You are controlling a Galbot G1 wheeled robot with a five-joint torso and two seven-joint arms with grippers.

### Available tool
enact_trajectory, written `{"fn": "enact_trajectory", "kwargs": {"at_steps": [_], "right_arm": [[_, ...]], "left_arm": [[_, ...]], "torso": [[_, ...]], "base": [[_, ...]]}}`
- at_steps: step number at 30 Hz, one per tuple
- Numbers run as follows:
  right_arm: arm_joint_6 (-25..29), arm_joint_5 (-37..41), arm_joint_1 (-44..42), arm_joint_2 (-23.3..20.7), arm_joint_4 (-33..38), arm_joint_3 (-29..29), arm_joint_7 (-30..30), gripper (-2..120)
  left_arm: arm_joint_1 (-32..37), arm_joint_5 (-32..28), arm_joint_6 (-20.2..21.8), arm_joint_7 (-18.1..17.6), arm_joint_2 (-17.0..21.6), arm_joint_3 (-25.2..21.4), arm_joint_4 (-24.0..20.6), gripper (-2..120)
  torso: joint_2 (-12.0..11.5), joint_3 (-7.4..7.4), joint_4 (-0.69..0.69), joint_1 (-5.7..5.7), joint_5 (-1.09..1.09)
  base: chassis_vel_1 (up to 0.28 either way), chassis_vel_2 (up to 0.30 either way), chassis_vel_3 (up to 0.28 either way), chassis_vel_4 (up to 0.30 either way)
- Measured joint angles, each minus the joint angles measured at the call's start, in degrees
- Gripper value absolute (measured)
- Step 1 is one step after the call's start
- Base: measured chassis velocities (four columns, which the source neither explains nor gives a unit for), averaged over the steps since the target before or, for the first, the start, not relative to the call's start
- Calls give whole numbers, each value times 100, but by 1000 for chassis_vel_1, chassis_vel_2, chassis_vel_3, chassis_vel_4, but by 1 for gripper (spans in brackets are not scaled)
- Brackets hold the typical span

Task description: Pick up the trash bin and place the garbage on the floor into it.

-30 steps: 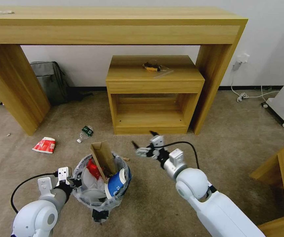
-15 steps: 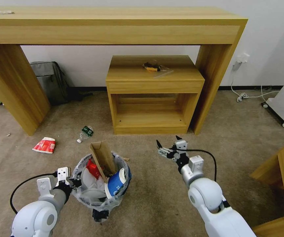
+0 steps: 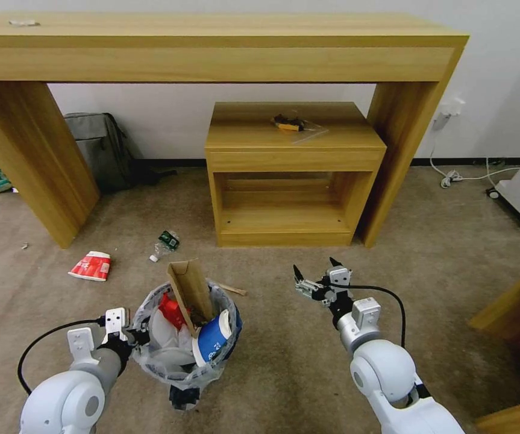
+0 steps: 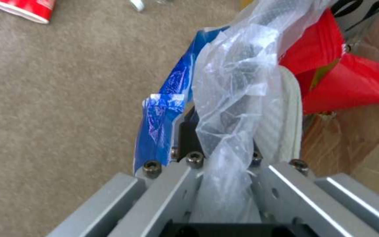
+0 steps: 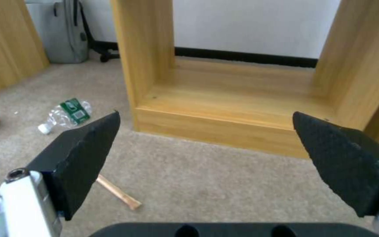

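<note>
Head view: left gripper point(image 3: 132, 335) at lower left is clamped on the rim of the trash bin point(image 3: 184, 337), presumably so the bin travels with the robot and sits close to each pickup. The bin is at lower centre on the beige floor point(image 3: 284, 374), small, round and black, lined with a crinkly clear bag, and already well filled: a cardboard scrap point(image 3: 191, 292) stands up out of it, with a blue-white cup point(image 3: 211, 340) and red wrapper point(image 3: 171, 307) beside it. Right gripper point(image 3: 318, 278) hangs right of centre, jaws wide apart, holding nothing, well clear of the bin. Garbage left on the floor: wooden stick point(image 3: 233, 290) just behind the bin, small bottle point(image 3: 164, 244) and red-white cup point(image 3: 91, 266) at centre left. Left wrist view: the left gripper's frame fills the lower edge, with the liner's plastic point(image 4: 231, 108) bunched between its fingers, so the pinch takes in the liner too; blue print point(image 4: 163, 115) to the left, red wrapper at right. Right wrist view: 2 black fingertips point(image 5: 88, 154) spread to either side, empty; stick at lower left, bottle at centre left, so that arm looks free for the next item.
</note>
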Motion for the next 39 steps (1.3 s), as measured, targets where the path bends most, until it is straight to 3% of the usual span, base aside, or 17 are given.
{"fn": "enact_trajectory", "kwargs": {"at_steps": [30,39], "right_arm": [[-27,-73,-55,79,21,-197,27,100],[-26,-54,-86,109,0,-230,37,100]], "left_arm": [[6,16,1,147,17,-37,-1,0],[10,20,1,228,25,-73,9,0]], "torso": [[0,0,0,0,0],[0,0,0,0,1]], "base": [[156,153,-162,-162],[41,60,-26,-44]]}}
